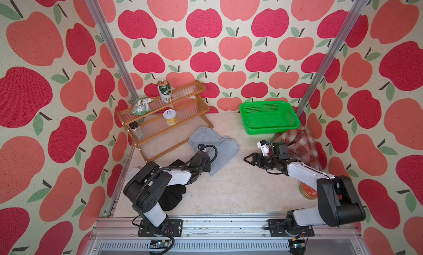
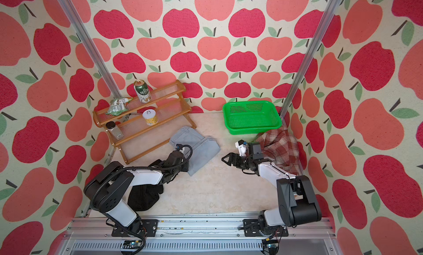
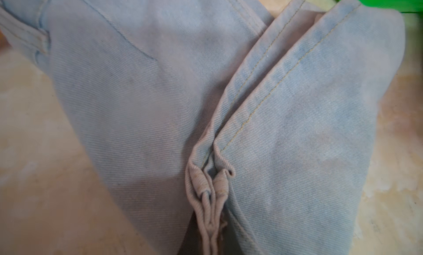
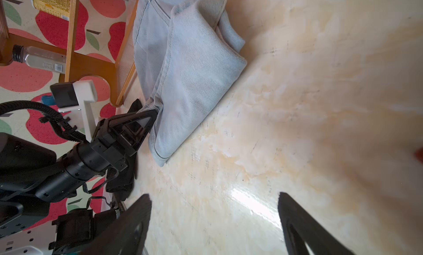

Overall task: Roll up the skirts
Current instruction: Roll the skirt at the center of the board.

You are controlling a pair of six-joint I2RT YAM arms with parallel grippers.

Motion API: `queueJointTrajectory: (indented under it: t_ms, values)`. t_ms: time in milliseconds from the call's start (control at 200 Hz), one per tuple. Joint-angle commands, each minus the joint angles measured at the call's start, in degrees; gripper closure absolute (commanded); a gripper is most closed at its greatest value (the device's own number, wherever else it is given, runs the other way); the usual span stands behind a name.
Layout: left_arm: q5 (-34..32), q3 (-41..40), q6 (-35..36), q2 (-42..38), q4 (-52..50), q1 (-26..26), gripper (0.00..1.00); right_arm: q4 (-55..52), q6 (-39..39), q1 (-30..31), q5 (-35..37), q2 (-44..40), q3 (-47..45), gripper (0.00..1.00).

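Denim skirt (image 4: 192,66) lies crumpled mid-table beside rack (image 1: 160,118) | left gripper (image 4: 152,113) clamped on its bunched hem | right gripper (image 4: 215,221) spread wide, empty, over bare table | cloth: soft, fairly thick, non-slippery; take hold at opposite hem corner.

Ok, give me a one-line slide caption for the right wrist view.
Left hand shut on a bunched edge of the denim skirt beside the wooden rack, with the right hand open above the bare table.
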Motion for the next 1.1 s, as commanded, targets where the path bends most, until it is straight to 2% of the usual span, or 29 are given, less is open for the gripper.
queueJointTrajectory:
  t_ms: [0,170,590,700,930,1000,1055,1090]
  values:
    - [-0.28,0.20,-2.57,1.49,-4.02,0.28,1.00,6.28,2.63,0.79,-3.80,4.12,2.11,0.10]
    - [1.15,0.51,-3.58,2.26,-5.00,1.04,1.00,10.94,4.97,1.57,-4.31,11.72,4.75,0.11]
    - [3.53,-0.11,-5.09,1.65,-5.85,2.83,1.00,16.18,8.53,4.87,-1.31,25.02,14.00,0.21]
    - [4.11,0.08,-5.28,1.57,-6.57,3.31,1.00,19.30,10.22,5.60,-1.72,28.44,14.78,0.31]
    - [5.72,0.41,-4.96,2.27,-6.67,4.10,1.00,27.94,16.08,6.61,-2.52,34.67,16.18,0.31]
    - [6.09,0.51,-4.90,2.18,-7.01,4.35,1.00,28.32,16.73,6.92,-2.34,35.33,17.19,0.39]
    - [6.43,0.48,-4.72,1.99,-7.10,4.58,1.00,27.96,16.99,7.10,-2.27,35.48,17.91,0.57]
    - [6.74,0.44,-4.57,1.85,-7.01,4.72,0.98,27.67,17.14,7.21,-2.32,35.33,18.26,0.65]
